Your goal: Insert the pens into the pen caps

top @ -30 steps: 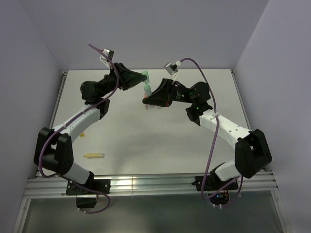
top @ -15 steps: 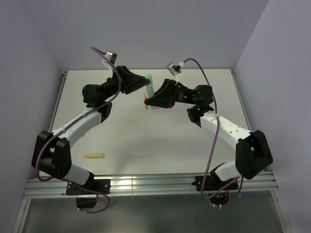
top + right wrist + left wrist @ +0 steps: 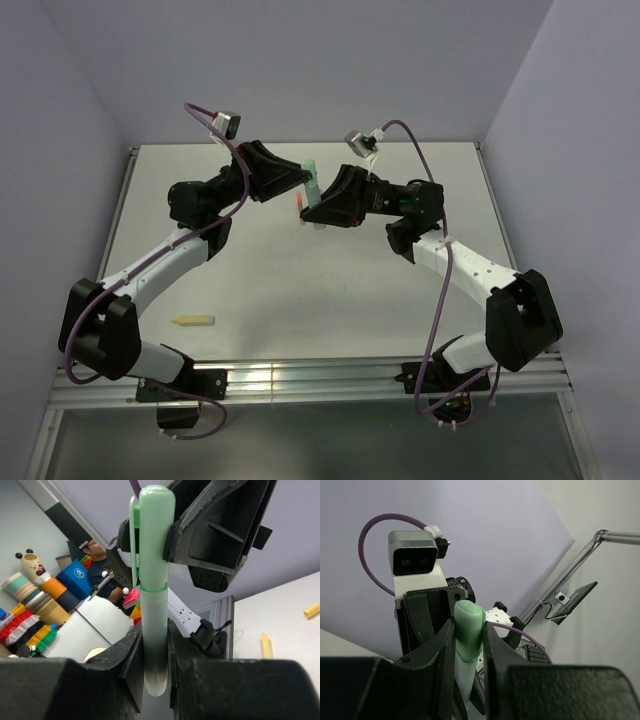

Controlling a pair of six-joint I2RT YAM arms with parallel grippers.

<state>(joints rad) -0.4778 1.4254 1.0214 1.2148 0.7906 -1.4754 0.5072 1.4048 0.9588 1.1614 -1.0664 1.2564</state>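
Right wrist: right fingers (image 3: 131, 672) clamp the mint green pen (image 3: 154, 630), left fingers (image 3: 205, 525) its matching cap (image 3: 156, 535).

text: none legible | labels, numbers: none | blue box (image 3: 75, 575) mark: too blurred to read

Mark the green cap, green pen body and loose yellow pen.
green cap (image 3: 156, 535), right wrist view, its side wall.
green pen body (image 3: 153, 605), right wrist view, barrel.
yellow pen (image 3: 193, 320), top view, middle.
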